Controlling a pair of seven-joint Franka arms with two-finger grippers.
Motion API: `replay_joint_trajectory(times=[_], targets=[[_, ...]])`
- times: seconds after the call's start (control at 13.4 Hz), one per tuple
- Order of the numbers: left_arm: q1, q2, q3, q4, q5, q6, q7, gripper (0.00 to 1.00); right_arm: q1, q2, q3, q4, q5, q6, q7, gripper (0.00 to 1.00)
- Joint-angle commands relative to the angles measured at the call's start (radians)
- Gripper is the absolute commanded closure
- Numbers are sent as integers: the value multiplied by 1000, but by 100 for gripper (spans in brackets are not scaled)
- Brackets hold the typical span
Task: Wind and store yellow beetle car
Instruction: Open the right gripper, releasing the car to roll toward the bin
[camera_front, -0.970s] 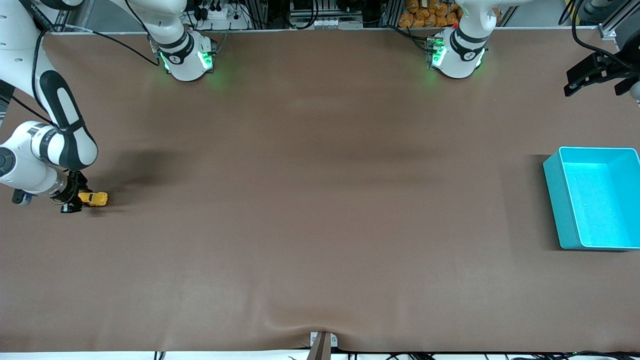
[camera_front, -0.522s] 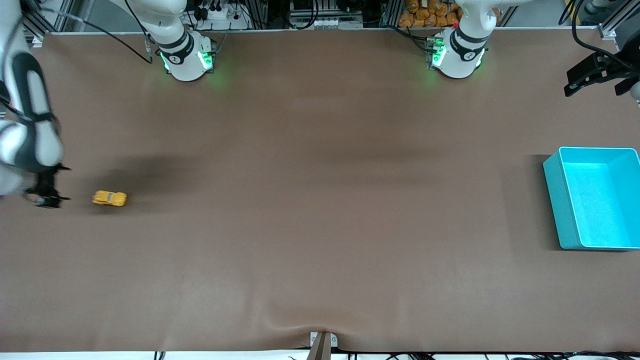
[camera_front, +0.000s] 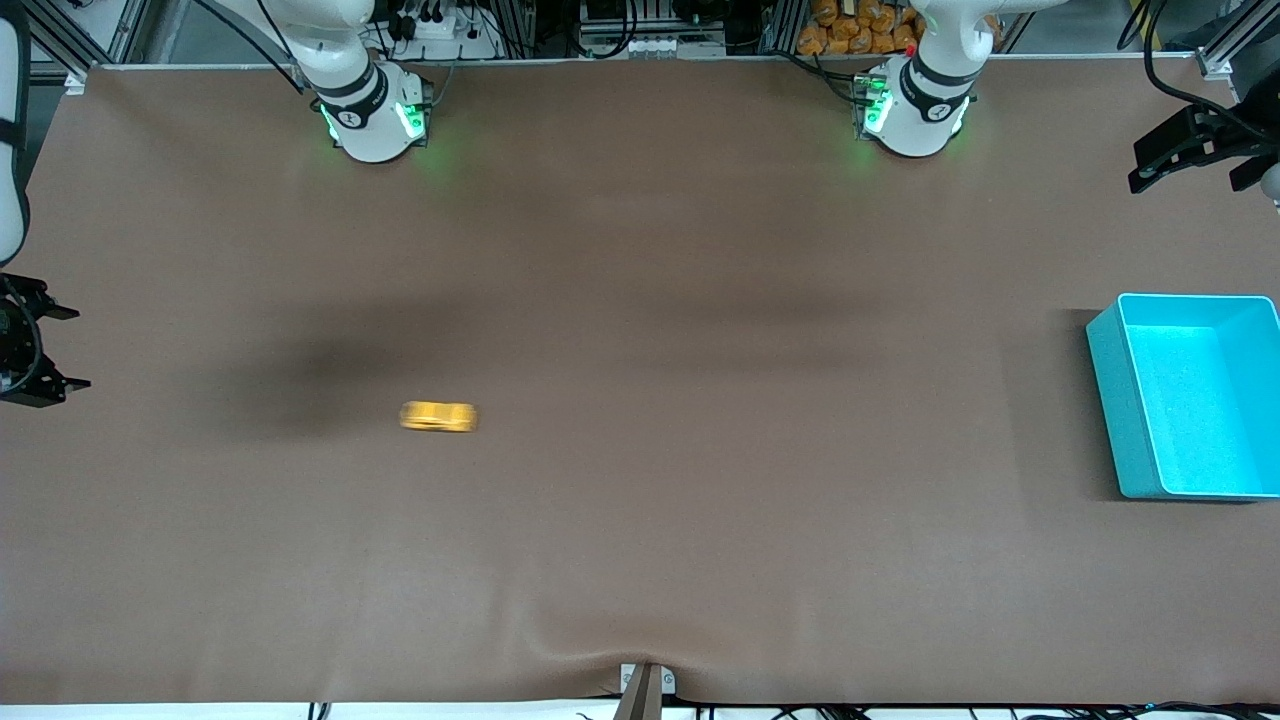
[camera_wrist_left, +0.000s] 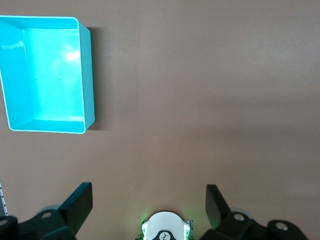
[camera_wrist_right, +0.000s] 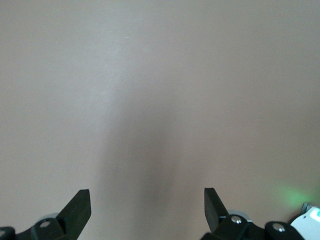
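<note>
At the left edge of the front frame the right gripper (camera_front: 28, 343) hangs over the right arm's end of the table, half cut off by the border; its own wrist view shows both fingers (camera_wrist_right: 76, 209) spread wide with only bare brown table (camera_front: 640, 560) between them – it holds nothing

Moving rightward, the car (camera_front: 438, 416) sits left of centre, a little below mid-height, as a smeared yellow streak. The blur reads as motion, so I judge it is rolling free on its own spring toward the left arm's end, well apart from either gripper. Windows and wheels cannot be made out in the smear, nor which way the nose points

At the top of the frame the two arm bases glow green. Far right, just below mid-height, the teal bin (camera_front: 1185, 395) stands open and empty, its outer side clipped by the frame edge. In the upper right corner the left gripper (camera_front: 1195, 150) waits in the air – its wrist view shows the fingers (camera_wrist_left: 80, 204) parted, nothing between them, the bin (camera_wrist_left: 47, 72) in its upper left

As I judge it, the winding and release look done: the car is loose on the table with no jaws near it. Storing is all still ahead – the car must stop, be picked up and go into the bin, most likely by the left arm, which is the nearer to that bin
</note>
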Motion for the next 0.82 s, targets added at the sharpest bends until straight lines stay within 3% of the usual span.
replay_joint_trajectory(times=[0.0, 0.3, 0.75], targets=[[5, -1, -6, 4, 23, 5, 6, 0, -2, -32, 32, -2, 7, -14, -124, 0], [5, -1, -6, 4, 23, 5, 6, 0, -2, -32, 33, 12, 24, -9, -364, 0], [5, -1, -6, 4, 23, 5, 6, 0, -3, -32, 33, 28, 69, -8, -550, 0]])
